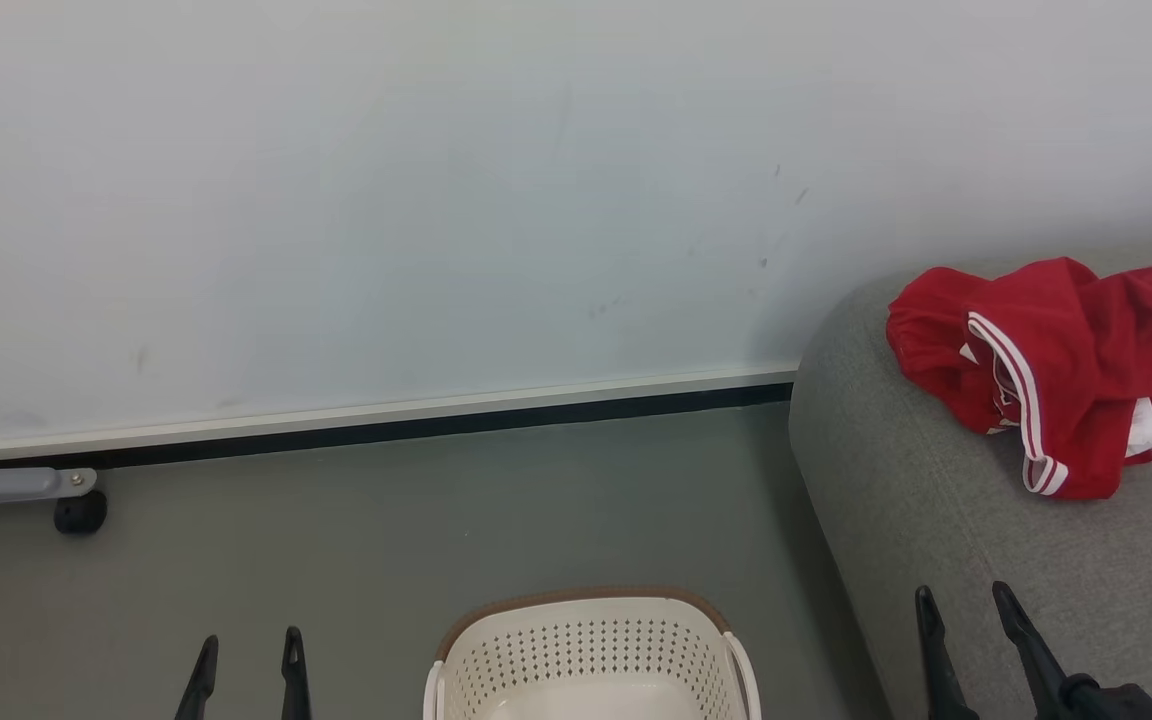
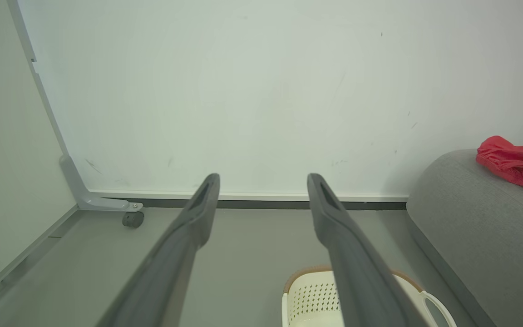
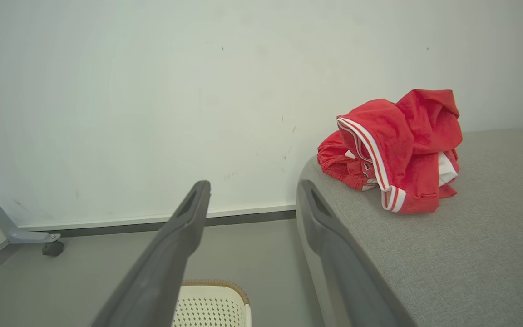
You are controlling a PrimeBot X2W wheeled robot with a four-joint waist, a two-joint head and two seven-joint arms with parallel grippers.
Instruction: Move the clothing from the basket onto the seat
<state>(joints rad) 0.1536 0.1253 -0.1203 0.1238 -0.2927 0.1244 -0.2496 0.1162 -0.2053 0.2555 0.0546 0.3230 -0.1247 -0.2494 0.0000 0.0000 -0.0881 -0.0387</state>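
The red clothing [image 1: 1046, 370] with white stripe trim lies crumpled on the light-grey seat [image 1: 916, 520] at the right, near the wall; it also shows as clothing [image 3: 393, 150] on the seat [image 3: 470, 254] and as clothing [image 2: 515, 165] at the far right edge. The cream perforated basket [image 1: 591, 655] with its brown rim stands on the floor at bottom centre; what shows of its inside holds nothing. My left gripper [image 1: 249, 652] is open over the floor left of the basket. My right gripper [image 1: 966, 605] is open over the seat's front edge, nothing between its fingers.
A white board wall [image 1: 436, 200] runs across the back, with a grey caster foot [image 1: 76, 505] at the left. Grey floor [image 1: 386, 520] lies between wall, basket and seat. The basket [image 2: 316, 299] sits close to the seat's side [image 2: 452, 272].
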